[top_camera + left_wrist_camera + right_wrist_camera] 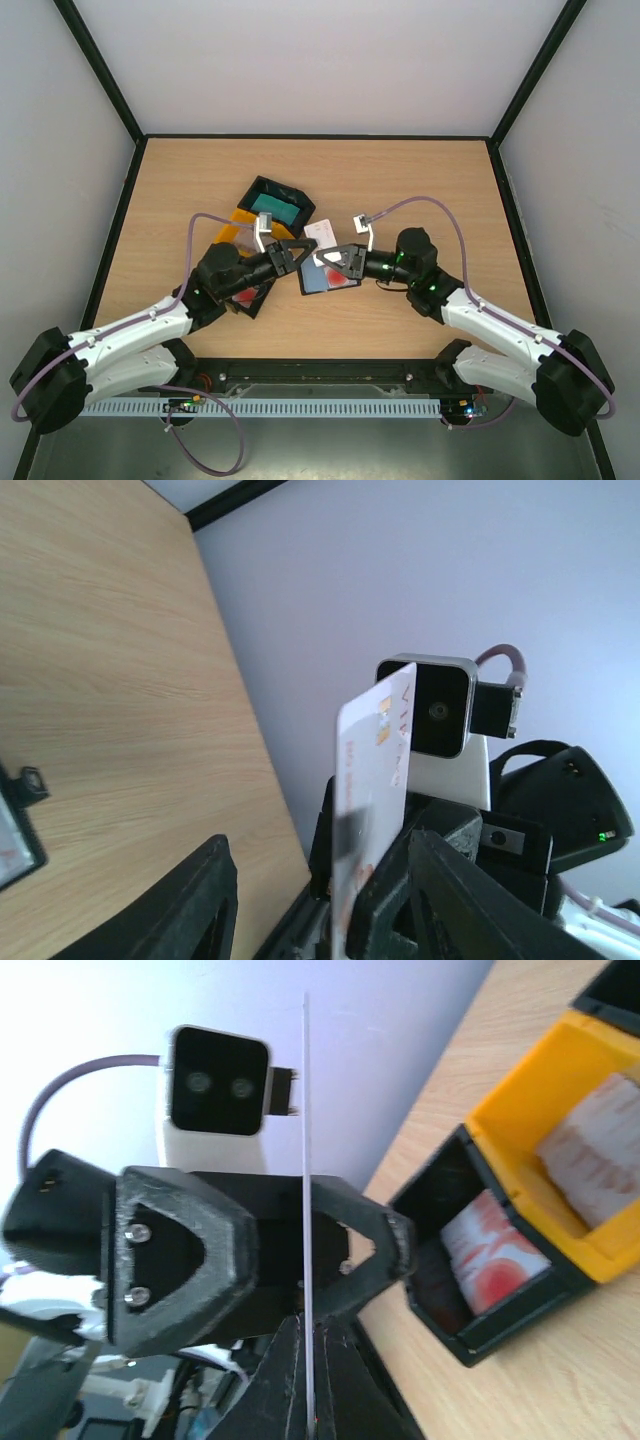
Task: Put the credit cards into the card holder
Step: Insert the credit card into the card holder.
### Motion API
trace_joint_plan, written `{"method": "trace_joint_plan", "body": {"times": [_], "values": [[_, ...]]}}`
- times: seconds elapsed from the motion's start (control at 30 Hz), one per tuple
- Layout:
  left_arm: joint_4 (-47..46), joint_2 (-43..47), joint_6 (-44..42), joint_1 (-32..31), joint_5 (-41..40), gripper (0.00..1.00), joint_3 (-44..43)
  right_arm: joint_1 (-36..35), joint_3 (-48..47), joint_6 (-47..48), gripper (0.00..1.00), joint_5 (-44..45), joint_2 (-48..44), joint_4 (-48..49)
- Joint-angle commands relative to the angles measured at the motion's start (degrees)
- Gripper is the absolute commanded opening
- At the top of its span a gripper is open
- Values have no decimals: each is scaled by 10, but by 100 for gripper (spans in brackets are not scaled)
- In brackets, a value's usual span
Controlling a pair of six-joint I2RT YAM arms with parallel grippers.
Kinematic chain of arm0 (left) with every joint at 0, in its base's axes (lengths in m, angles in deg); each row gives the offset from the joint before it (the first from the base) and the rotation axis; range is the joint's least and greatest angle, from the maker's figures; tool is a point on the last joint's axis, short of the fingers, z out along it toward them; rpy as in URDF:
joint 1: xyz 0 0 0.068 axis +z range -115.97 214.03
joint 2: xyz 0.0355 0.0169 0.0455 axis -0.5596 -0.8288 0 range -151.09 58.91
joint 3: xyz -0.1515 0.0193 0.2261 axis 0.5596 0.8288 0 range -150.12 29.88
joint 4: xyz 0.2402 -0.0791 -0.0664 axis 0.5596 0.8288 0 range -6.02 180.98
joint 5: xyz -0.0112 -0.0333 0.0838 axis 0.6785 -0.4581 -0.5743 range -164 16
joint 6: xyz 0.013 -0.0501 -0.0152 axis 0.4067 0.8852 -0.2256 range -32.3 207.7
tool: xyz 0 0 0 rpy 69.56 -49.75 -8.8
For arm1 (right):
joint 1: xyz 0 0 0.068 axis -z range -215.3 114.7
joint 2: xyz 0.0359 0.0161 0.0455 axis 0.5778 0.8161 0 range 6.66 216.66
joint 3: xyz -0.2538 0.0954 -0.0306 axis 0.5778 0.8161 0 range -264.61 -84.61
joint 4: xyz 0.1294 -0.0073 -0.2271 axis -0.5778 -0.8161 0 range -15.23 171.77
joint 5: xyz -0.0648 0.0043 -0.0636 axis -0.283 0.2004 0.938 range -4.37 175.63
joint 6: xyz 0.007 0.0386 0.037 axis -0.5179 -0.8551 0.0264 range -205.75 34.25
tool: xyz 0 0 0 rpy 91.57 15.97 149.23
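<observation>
Right wrist view: a pale white-pink plastic credit card (305, 1160) shows edge-on, pinched upright between the closed fingers of the right claw (310, 1370) above the wooden desk (560, 1380)
Left claw (320, 880) faces it with its fingers apart on either side of the card, and contact cannot be made out. From the top external view, a dark flat shape (312, 280) lies on the desk under both claws, mostly covered; it seems to be the black folding card holder, pockets unreadable. Red-and-white cards (495, 1250) sit blurred in a black plastic tray (430, 1200) beside a yellow tray (510, 1090) cut off by the frame
</observation>
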Motion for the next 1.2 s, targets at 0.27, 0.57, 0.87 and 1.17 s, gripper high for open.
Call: {"method": "trace_joint_plan", "body": {"times": [0.27, 0.57, 0.87, 1.17], "values": [[-121, -12, 15, 2, 37, 23, 12, 2, 12, -83, 2, -98, 5, 117], [-24, 3, -27, 5, -12, 3, 6, 3, 5, 5, 38, -27, 2, -41], [278, -15, -109, 20, -119, 3, -40, 4, -14, 148, 51, 249, 7, -309], [226, -152, -117, 23, -21, 2, -76, 3, -65, 174, 49, 356, 141, -340]]}}
